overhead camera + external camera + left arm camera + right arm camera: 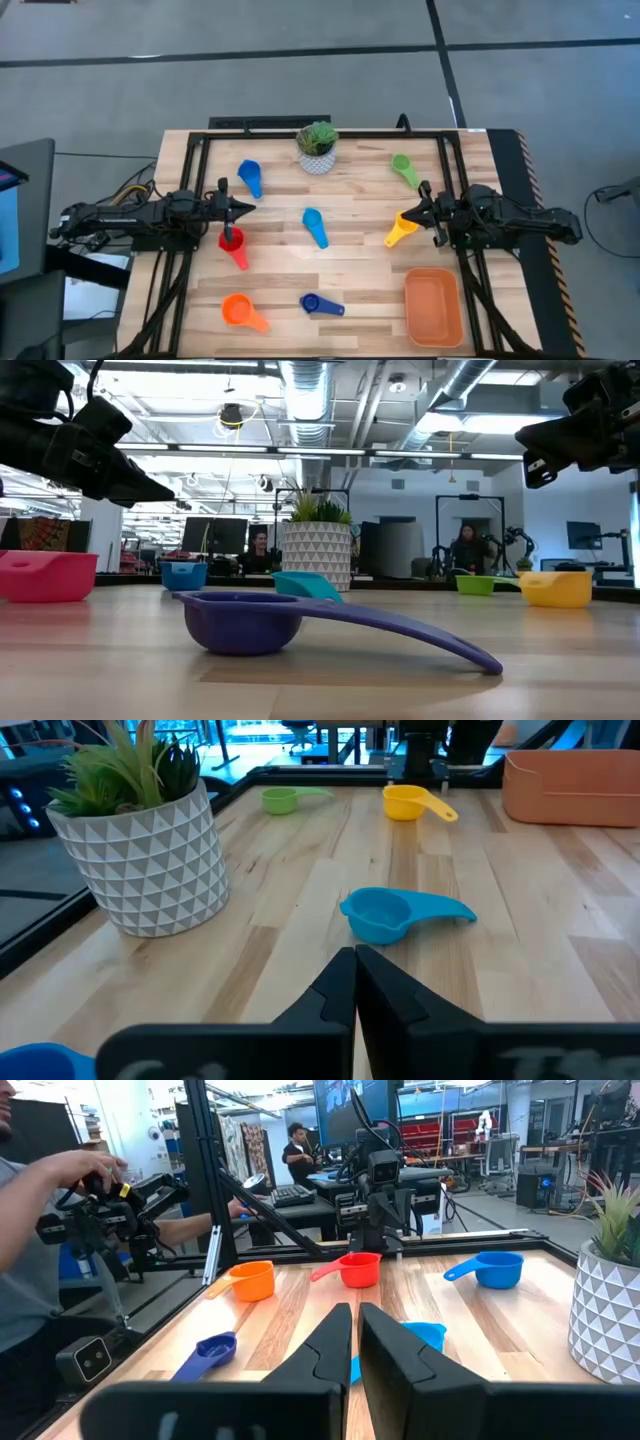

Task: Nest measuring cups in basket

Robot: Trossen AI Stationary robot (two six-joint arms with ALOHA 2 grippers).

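Both pincers [243, 208] [412, 214] hover closed and empty; a potted plant [317, 147] stands among scattered cups [315, 226].

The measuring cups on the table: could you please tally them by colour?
Light blue: 2
Green: 1
Yellow: 1
Red: 1
Orange: 1
Dark blue: 1
Total: 7 measuring cups, none yet in the basket.

Before me, non-task items: one white patterned pot [317, 160] with green plant, upright near the bench's [350, 255] far edge (mid-length); beyond the bench, one person [30, 1270] holding a device.
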